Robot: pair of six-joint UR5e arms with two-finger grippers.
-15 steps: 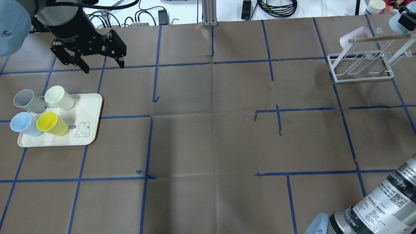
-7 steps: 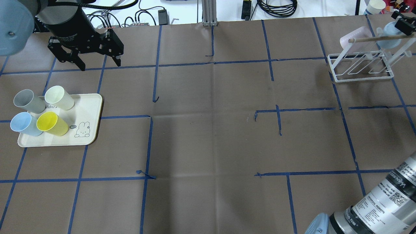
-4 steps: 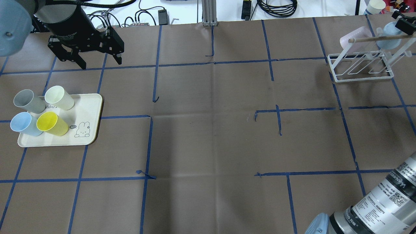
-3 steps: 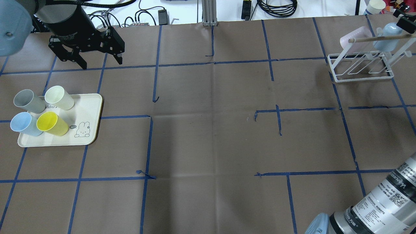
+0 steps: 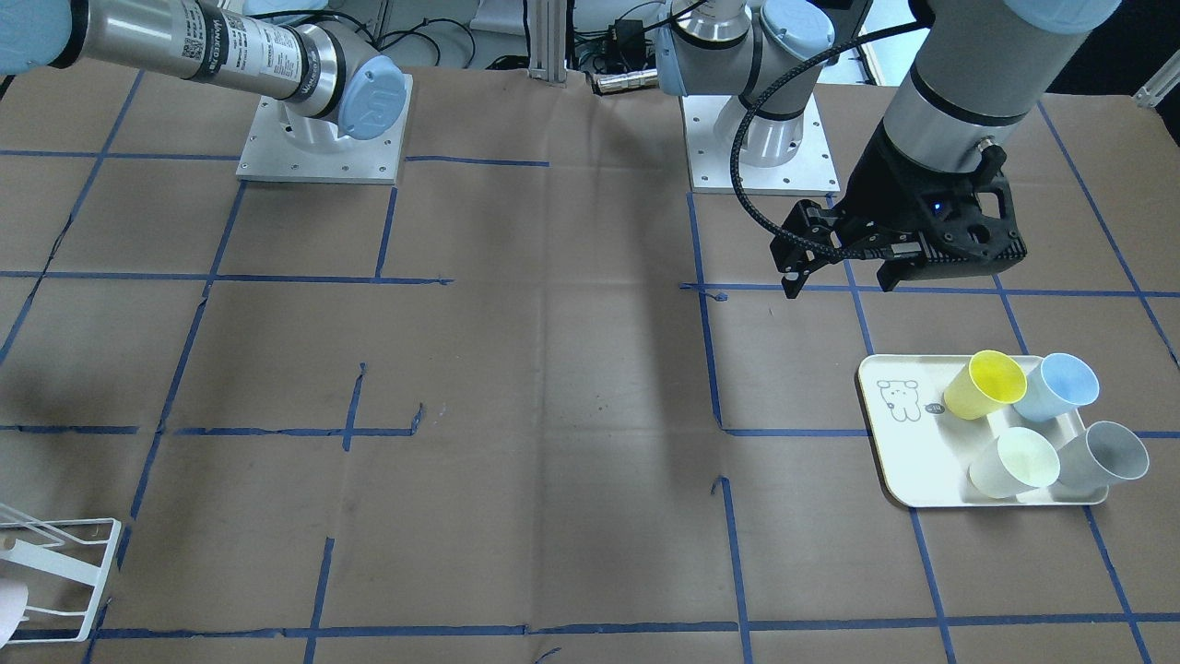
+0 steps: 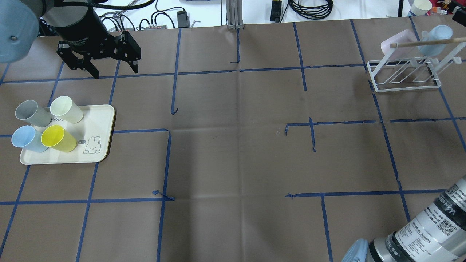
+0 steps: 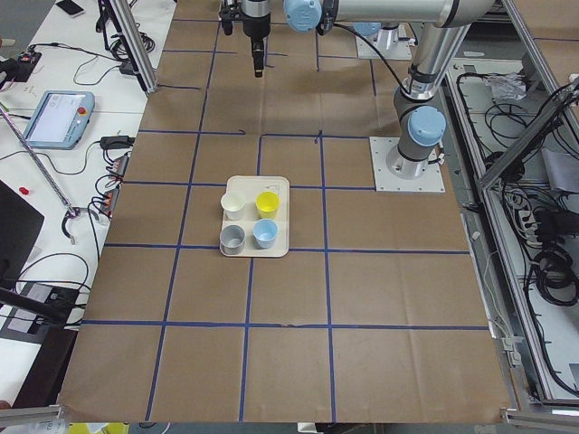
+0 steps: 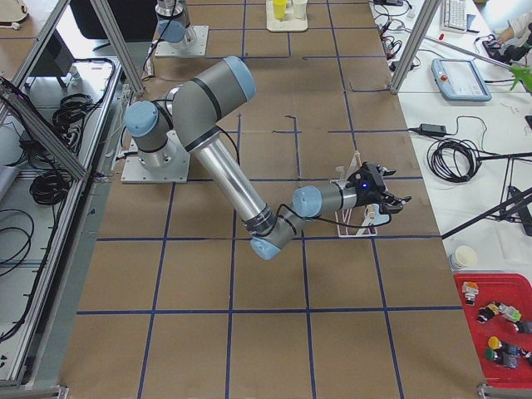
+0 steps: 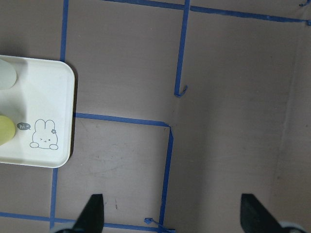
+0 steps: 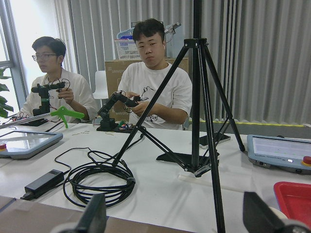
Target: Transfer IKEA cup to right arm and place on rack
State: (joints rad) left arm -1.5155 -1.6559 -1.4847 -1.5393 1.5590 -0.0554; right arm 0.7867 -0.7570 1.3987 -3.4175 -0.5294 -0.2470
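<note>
Scene: A brown paper-covered bench [image 6: 236,145] marked with blue tape lines was seen from above, the robot reaching in from the near edge.
Pale blue cup: The pale blue cup [image 6: 435,34] sat tilted on the white wire rack [image 6: 404,86] at about 2 o'clock on the bench, leaning behind the rack's wooden rod [image 6: 426,42]. A pink cup [image 6: 398,39] hung at the rack's 9 o'clock end.
What changed: A moment before, the right gripper was touching this cup. By this moment it had let go and risen slightly.
Right gripper: The right gripper [image 10: 177,216] was spread wide with nothing between its fingers. Its wrist camera looked past the bench at two seated people.
Left gripper: The left gripper [image 6: 115,72] hovered at about 10 o'clock, also wide apart and empty, barely moved.
Tray: A cream tray [image 6: 98,120] at 9 o'clock carried a grey cup [image 6: 31,112], a cream cup [image 6: 65,108], a blue cup [image 6: 27,139] and a yellow cup [image 6: 58,138], all unmoved.
Meaning for the task: The handover and placing appeared finished for this cup, since it stayed on the rack unsupported. The likely remainder was for the right arm [image 6: 429,225] to clear away.
</note>
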